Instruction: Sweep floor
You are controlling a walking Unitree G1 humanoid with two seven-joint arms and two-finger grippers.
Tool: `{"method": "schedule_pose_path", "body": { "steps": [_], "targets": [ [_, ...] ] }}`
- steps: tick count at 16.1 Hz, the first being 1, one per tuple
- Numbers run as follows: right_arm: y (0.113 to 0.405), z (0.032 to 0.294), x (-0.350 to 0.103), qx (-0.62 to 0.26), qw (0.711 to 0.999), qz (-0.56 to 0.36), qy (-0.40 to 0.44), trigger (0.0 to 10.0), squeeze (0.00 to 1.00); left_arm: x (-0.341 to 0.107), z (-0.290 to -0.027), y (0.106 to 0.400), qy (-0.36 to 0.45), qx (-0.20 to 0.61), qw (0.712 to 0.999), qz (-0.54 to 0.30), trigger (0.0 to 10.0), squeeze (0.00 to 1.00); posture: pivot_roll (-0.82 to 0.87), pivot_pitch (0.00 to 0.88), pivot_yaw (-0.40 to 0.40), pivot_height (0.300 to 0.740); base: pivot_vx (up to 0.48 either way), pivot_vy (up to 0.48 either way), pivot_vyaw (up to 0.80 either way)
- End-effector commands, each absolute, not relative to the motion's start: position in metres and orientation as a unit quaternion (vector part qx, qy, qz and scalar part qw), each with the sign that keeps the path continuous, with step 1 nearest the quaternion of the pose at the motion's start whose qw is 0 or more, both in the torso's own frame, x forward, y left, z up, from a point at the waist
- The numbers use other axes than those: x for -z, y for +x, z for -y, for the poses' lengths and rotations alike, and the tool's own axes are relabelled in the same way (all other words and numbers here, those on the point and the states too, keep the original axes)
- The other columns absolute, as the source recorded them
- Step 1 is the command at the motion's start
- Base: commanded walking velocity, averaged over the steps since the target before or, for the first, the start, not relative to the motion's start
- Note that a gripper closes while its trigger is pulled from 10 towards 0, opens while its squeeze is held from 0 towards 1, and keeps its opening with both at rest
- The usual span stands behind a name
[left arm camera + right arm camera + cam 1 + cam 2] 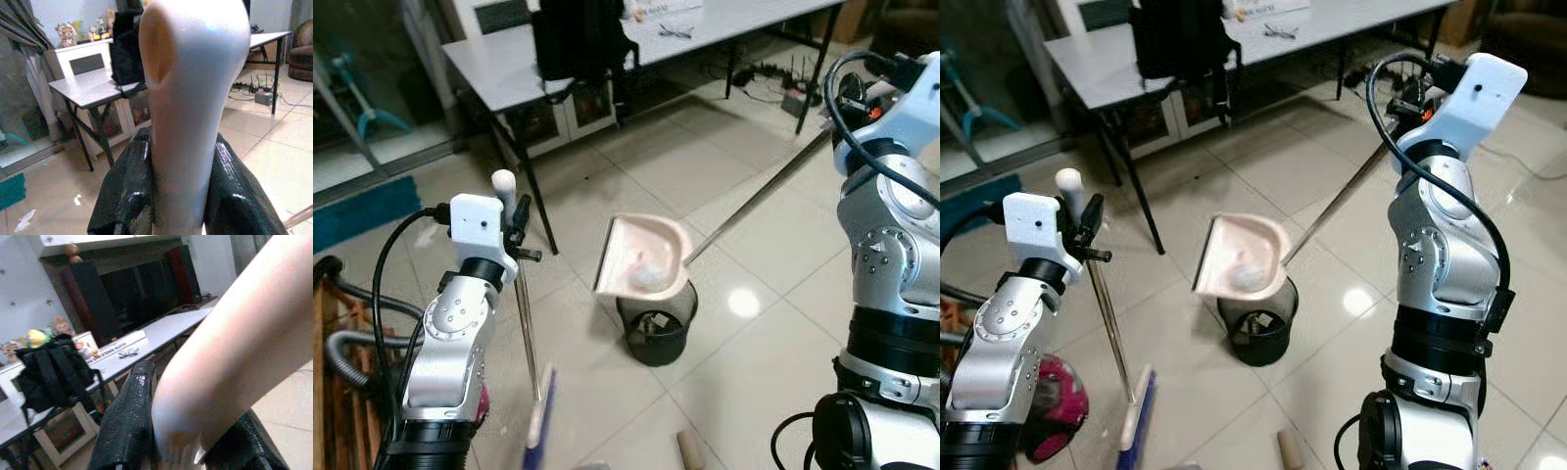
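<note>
Below and ahead of the right hand (1408, 98), which is clenched on a long metal handle (1337, 204), the pale pink plastic dustpan (643, 258) tilts over a black wire-mesh wastebasket (656, 322). The left hand (516, 223) grasps the white-capped metal broom pole (527, 323); its blue-edged broom head (539, 421) rests on the tiled floor (744, 392) beneath.

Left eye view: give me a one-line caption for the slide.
Right gripper tips the dustpan over the black wire bin; left gripper holds the broom upright.
</note>
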State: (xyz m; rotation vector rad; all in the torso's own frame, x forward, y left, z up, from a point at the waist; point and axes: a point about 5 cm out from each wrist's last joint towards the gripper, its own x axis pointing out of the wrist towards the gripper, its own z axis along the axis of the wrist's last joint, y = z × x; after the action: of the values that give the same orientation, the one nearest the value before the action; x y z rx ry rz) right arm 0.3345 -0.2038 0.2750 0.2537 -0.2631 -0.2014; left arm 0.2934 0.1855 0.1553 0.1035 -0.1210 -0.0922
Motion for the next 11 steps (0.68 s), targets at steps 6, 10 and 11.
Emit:
{"method": "schedule_pose_path", "body": {
  "steps": [6, 10, 11],
  "targets": [
    [0.329, 0.220, -0.274, 0.143, 0.964, 0.152, 0.166, 10.0, 0.00, -0.162, -0.184, 0.291, 0.052, 0.058, 0.995, 0.070, 10.0, 0.00, -0.01, 0.000, 0.091, 0.740, 0.000, 0.000, 0.00],
    [0.331, 0.223, -0.272, 0.149, 0.964, 0.153, 0.160, 10.0, 0.00, -0.162, -0.183, 0.291, 0.050, 0.060, 0.995, 0.066, 10.0, 0.00, -0.01, 0.000, 0.094, 0.740, 0.000, 0.000, 0.00],
    [0.332, 0.222, -0.272, 0.147, 0.964, 0.154, 0.158, 10.0, 0.00, -0.161, -0.183, 0.291, 0.050, 0.061, 0.995, 0.064, 10.0, 0.00, -0.01, 0.000, 0.094, 0.740, 0.000, 0.000, 0.00]
  ]
}}
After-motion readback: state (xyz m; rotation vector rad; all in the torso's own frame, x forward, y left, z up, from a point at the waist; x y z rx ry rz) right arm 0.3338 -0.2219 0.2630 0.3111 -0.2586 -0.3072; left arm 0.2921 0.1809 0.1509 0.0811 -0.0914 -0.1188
